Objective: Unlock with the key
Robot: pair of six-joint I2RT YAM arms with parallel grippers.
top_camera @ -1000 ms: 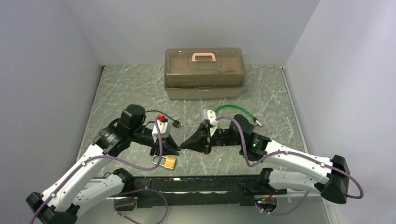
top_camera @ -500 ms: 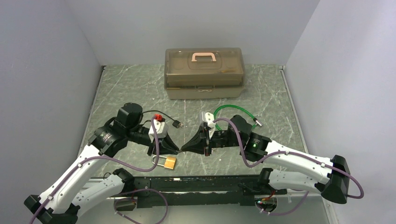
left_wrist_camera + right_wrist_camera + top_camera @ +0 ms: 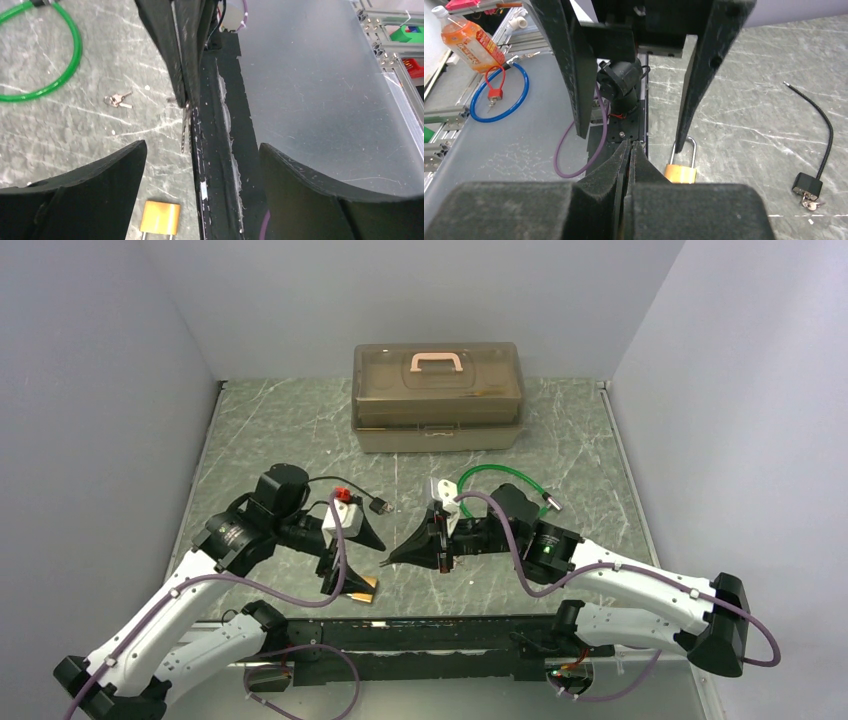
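A brass padlock (image 3: 364,587) (image 3: 160,217) (image 3: 681,173) lies on the table near the front edge, its shackle (image 3: 684,148) pointing towards the left arm. My left gripper (image 3: 351,562) (image 3: 202,147) hangs open above it with nothing between its fingers (image 3: 574,75); one finger stands over the shackle. My right gripper (image 3: 388,561) (image 3: 630,144) is shut on the key (image 3: 185,131), whose thin blade sticks out of the fingertips towards the left gripper. The blade is in the air, apart from the padlock.
A brown toolbox (image 3: 437,398) stands at the back. A green cable lock (image 3: 500,480) (image 3: 50,60) and loose keys (image 3: 118,100) lie behind the right gripper. A black cable lock (image 3: 806,185) lies by the left arm. The black front rail (image 3: 420,635) runs close by.
My left gripper has opened wide over the padlock, one finger now covering part of it. The right gripper has crept slightly left with the key.
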